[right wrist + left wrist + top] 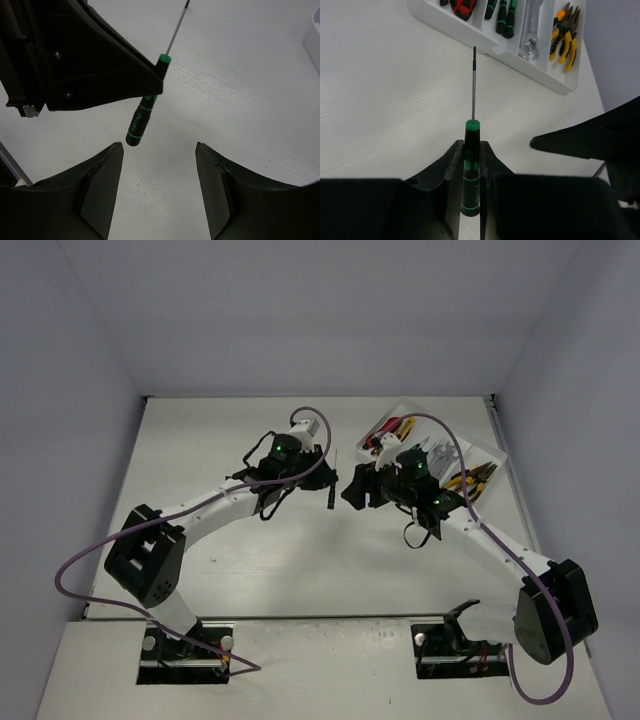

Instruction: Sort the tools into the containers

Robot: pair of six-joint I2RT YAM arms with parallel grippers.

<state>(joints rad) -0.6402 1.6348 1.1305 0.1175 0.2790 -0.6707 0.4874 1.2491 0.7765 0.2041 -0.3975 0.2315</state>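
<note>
Finding: the left gripper (471,146) pinches one black-green screwdriver (471,131) by the handle. A finger is pressed to each side. The green collar and the whole shaft stand out ahead of the fingers.

Position: the screwdriver is short of the tray (465,35), on the open-table side of its long wall, and is over no compartment. It appears to be carried off the table (380,90), though the wrist views do not settle this.

Axis: seen from the left wrist, the shaft points at a slant toward that long wall. The tip is toward the tray and the butt of the handle is away from it.

Tray contents:
- Three like screwdrivers (504,17) lie in one compartment.
- A red-black knife (462,6) lies in the compartment on one side of them.
- A silver wrench (530,32) lies on the other side.
- The yellow-handled pliers (563,36) are beyond the wrench.

Right gripper (159,148): the fingers are spread wide and hold nothing. In its own camera the gap faces the lower end of the handle, which hangs free below the left fingers.

Judgement: the coming move turns on that free handle end. From overhead the right arm lies on the tray's side of the tool and the left arm on the far side. A hand-over to the right arm therefore looks likely (a direct placing by the left arm cannot be ruled out). Either way the tool must be turned to lie along the compartment with the like screwdrivers, not across it.

Risk: the right fingers have only a short length of handle to close on.
</note>
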